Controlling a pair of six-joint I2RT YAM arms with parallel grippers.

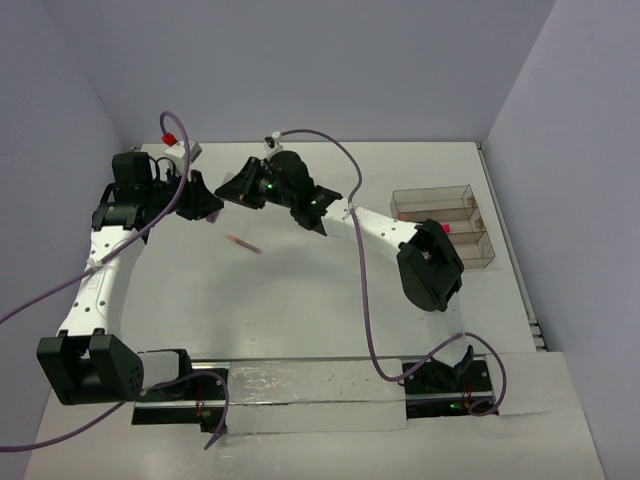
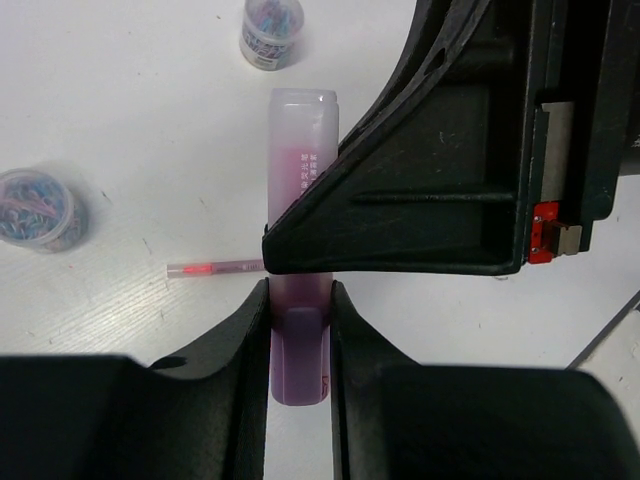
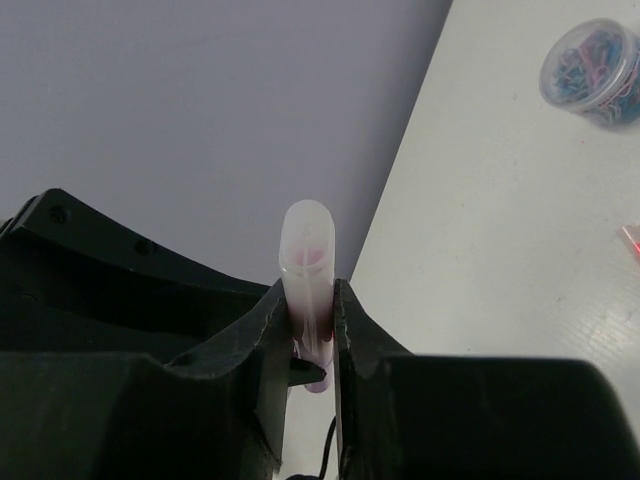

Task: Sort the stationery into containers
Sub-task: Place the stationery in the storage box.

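Left gripper [image 2: 300, 290] and right gripper [image 3: 310, 288] both pinch one marker [image 2: 302, 150], held in the air over one end of the slim pink pen [image 2: 215, 268]. Marker's long axis is in line with the left gripper, frosted oval cap pointing away. Body is translucent purple plastic, crosswise to the pen.

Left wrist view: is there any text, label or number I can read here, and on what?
Marker: white print running along the barrel, too small to read.
Upper jar: printed label band, blurred, unreadable.
No other text shows in this view, so nothing can be quoted.
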